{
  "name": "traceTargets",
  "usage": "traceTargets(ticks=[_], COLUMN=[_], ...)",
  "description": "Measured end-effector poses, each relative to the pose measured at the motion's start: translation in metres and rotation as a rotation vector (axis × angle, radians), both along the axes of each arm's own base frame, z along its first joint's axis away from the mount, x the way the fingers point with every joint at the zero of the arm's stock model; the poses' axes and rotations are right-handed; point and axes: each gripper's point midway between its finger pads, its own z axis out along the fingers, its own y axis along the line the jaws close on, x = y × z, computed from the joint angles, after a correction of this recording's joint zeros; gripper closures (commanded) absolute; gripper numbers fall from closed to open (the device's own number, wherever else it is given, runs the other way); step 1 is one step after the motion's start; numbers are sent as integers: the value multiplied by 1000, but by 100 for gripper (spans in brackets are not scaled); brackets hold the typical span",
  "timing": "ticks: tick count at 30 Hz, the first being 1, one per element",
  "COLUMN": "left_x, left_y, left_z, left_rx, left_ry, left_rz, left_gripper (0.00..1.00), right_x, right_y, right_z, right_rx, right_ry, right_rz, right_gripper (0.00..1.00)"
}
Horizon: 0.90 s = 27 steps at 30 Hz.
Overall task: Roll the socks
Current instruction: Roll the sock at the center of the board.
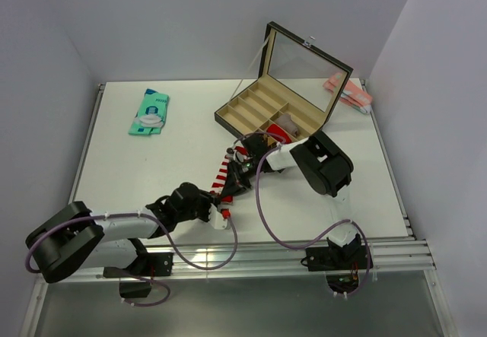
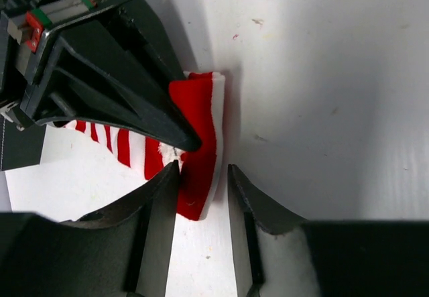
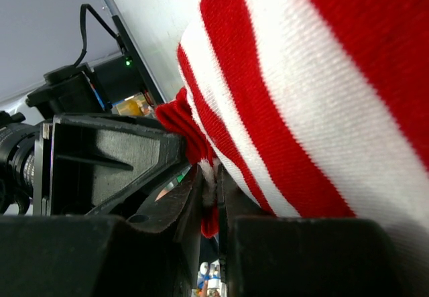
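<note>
Knit red-and-white striped sock (image 3: 288, 102) pinched, apparently, in right end effector (image 3: 209, 193).

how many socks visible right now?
Several: the red-and-white striped sock mid-table, pinched by the right end effector, its folded end between the open fingers of the left end effector. Others lie on the table and in the box.

The striped sock (image 2: 201, 109) is largely hidden behind the right gripper (image 2: 184, 144), just ahead of the left gripper (image 2: 203, 176).
</note>
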Motion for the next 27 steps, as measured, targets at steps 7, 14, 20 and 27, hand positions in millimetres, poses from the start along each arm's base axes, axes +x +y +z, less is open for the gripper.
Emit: traceTargets(ticks=[7,14,20,27], left_x=[9,8,8,-7], left_y=[0,-4,-9,-11], left_z=[-2,-5,-4,0], left_rx=[-8,23,70,145], left_ry=[-12,37,112,298], left_rz=[17,-14,-48,-77], left_gripper=[67,87,100,100], right_x=[-1,-2,-1,8], right_y=[-6,-10,-14,-30], right_z=[0,2,2,18], right_rx=[-3,-16,-55,-149], right_ry=[0,3,6,-119], right_rz=[-2,-13,-37,-141], right_gripper=[88,81,65,54])
